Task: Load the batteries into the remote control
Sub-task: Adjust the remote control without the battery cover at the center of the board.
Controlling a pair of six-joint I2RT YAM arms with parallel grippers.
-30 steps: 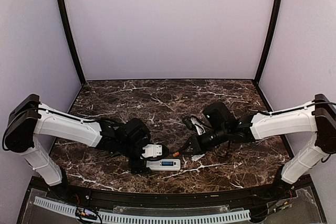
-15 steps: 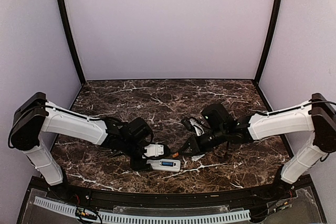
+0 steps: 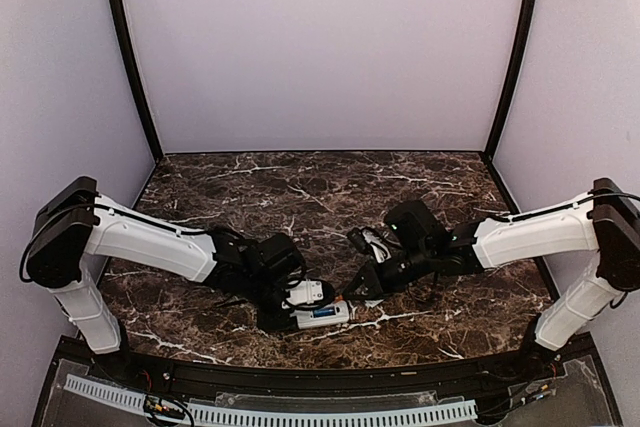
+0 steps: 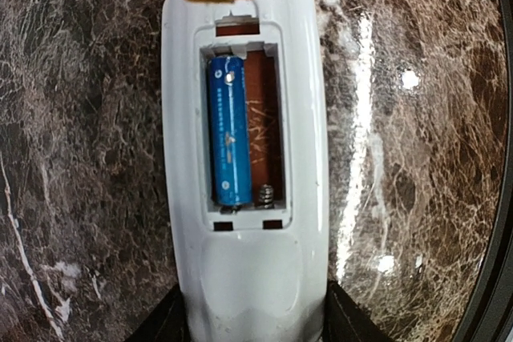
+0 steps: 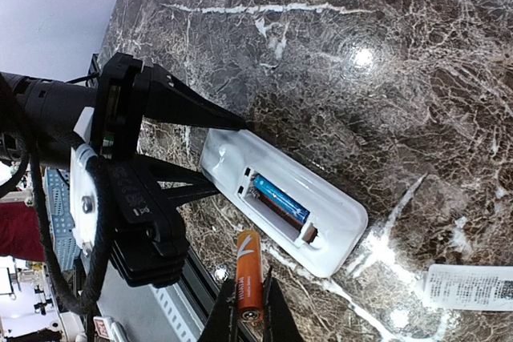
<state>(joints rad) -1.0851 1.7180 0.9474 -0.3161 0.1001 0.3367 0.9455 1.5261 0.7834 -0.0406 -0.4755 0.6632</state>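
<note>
The remote control (image 4: pixel 244 158) lies on marble table (image 4: pixel 401 158), clamped by left gripper (image 4: pixel 255 322); right gripper (image 5: pixel 248 306) pinches battery (image 5: pixel 248 270).

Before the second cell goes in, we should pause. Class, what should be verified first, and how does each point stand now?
1. Remote control clamped by left gripper: ok.
2. Blue battery seated in its slot: ok.
3. Empty slot clear, spring showing: ok.
4. Orange battery held by right gripper: ok.
5. Orange battery over empty slot: not ok, at the remote's end.
6. Its polarity: cannot tell.
</note>
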